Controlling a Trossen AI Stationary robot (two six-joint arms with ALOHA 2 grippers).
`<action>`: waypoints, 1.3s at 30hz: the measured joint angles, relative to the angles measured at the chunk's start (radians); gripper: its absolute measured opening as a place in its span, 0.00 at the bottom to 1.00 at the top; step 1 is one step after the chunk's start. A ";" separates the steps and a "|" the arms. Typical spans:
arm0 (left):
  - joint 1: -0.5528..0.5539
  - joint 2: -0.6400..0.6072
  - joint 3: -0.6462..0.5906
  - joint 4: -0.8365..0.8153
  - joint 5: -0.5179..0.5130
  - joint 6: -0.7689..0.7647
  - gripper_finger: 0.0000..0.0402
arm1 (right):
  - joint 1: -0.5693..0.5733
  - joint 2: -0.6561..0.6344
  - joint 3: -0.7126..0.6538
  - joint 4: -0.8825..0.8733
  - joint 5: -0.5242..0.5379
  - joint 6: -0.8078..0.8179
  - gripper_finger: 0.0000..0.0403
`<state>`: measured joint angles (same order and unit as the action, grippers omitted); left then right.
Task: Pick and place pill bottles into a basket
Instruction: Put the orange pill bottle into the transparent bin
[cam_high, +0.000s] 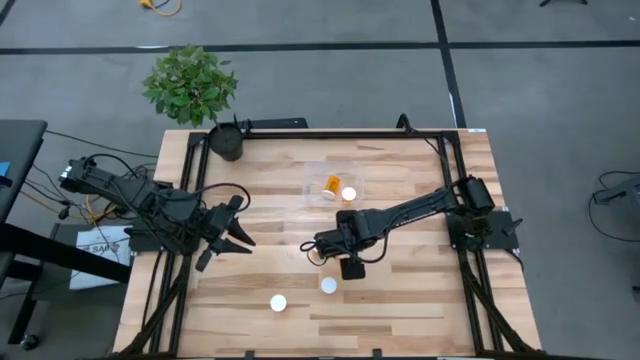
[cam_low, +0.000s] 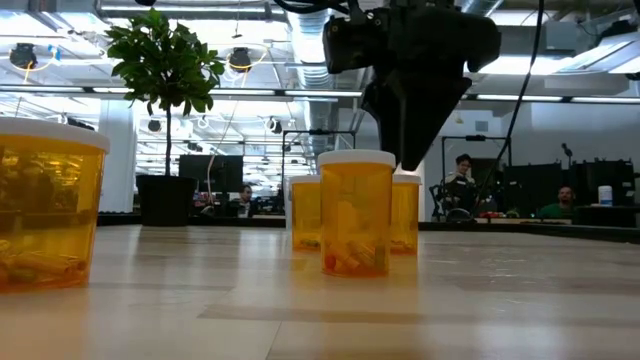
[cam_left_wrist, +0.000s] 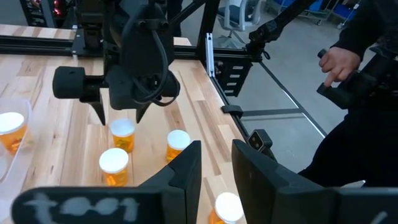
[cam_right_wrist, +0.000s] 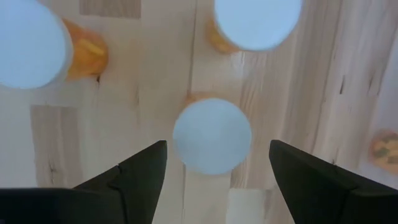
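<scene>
Right tool (cam_right_wrist: 214, 155), fingers spread, hangs over an upright pill bottle (cam_right_wrist: 212, 135) mid-counter (cam_high: 400, 310), near the basket (cam_high: 312, 172); prob. light, rigid, slick plastic, best pinched just below cap.

- The right gripper (cam_high: 322, 252) hung over mid-table, pointing straight down, fingers (cam_right_wrist: 134, 177) spread wide.
- The left gripper (cam_high: 238, 224) waited at the table's left side, parted.
</scene>
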<state>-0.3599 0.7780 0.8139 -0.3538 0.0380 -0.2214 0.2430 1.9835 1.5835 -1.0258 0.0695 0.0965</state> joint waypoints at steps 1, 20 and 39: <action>0.000 0.000 0.000 0.000 0.000 0.000 0.19 | -0.002 0.000 0.000 0.002 0.000 -0.001 0.69; 0.000 0.000 0.000 -0.007 0.000 -0.004 0.19 | -0.018 0.034 0.000 0.043 -0.020 -0.045 0.69; 0.000 0.000 0.000 0.005 0.018 -0.004 0.19 | -0.023 0.034 0.000 0.059 -0.043 -0.022 0.69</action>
<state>-0.3595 0.7783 0.8139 -0.3485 0.0556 -0.2256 0.2199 2.0178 1.5837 -0.9664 0.0269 0.0745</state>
